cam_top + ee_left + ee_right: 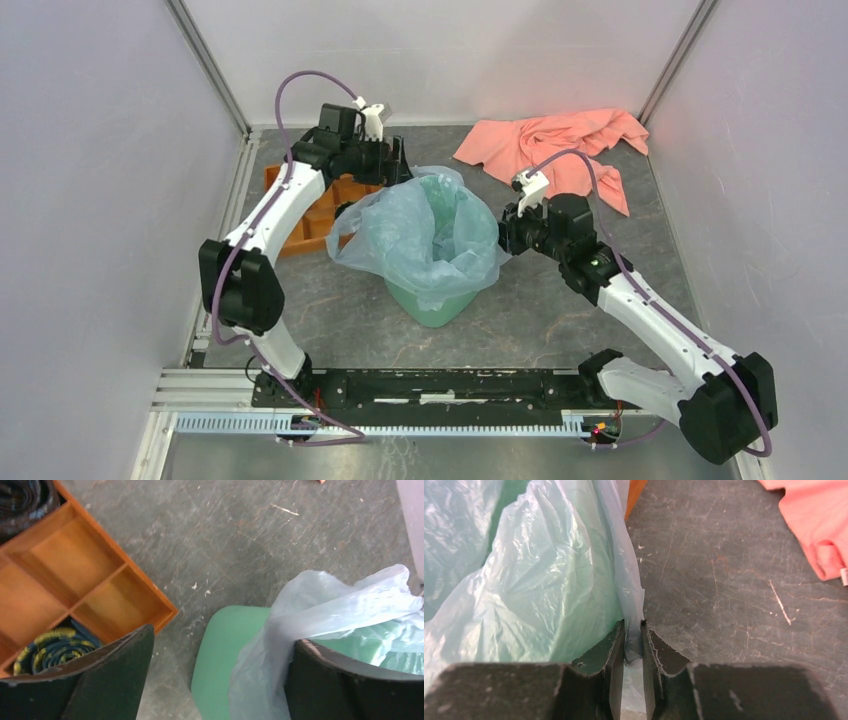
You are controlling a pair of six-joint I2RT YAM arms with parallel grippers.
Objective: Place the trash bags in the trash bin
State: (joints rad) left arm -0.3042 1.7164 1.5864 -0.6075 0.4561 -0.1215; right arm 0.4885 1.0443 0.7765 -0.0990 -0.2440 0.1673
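Currently I log: trash bag (415,232) draped over and into the trash bin (438,303) on the bench (340,320). My right hand (633,647) clamps the bag's edge; my left hand (222,645) gapes wide, gripping nothing, at the far rim.

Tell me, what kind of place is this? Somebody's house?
Probably a robot test booth, not a house: the left arm and right arm are bolted to a metal rail, and plain white walls box in a grey table holding a green bin.

White arms (275,210), black joints (245,285), purple cables (318,73)
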